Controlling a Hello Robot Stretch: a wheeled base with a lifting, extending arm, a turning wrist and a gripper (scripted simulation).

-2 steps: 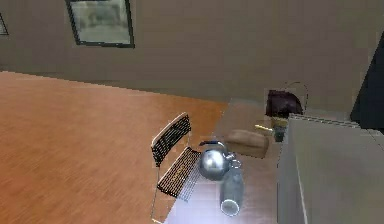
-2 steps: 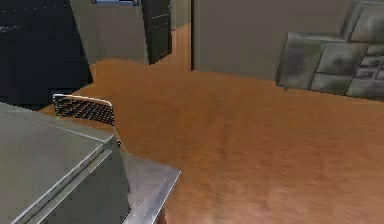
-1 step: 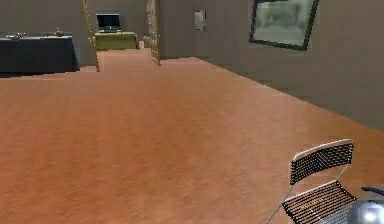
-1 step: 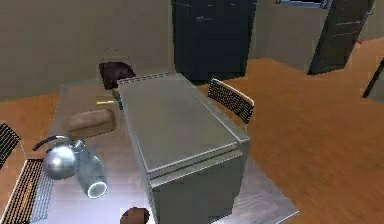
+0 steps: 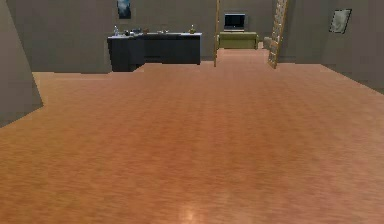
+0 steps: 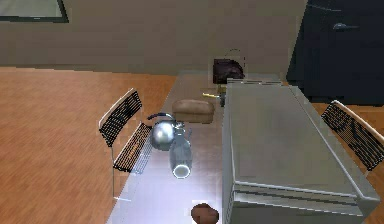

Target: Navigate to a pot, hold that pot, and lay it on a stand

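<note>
One worktop point(image 6: 158, 196) carries a silvery round vessel point(image 6: 163, 134), a clear glass point(image 6: 181, 158) just beside it and a brown loaf point(image 6: 194, 109) nearby. The pincer's state cannot be told.

Bench point(image 6: 215, 172) is showing a glossy finish; round vessel point(image 6: 163, 134) is gleaming as polished metal; floor point(image 5: 200, 140) is showing wood grain.

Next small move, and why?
Probably nudge the base slightly forward: the silver round vessel, likely the pot, stands on the table left of the arm side view's middle, so a short drive should line it up with the arm's reach.
</note>
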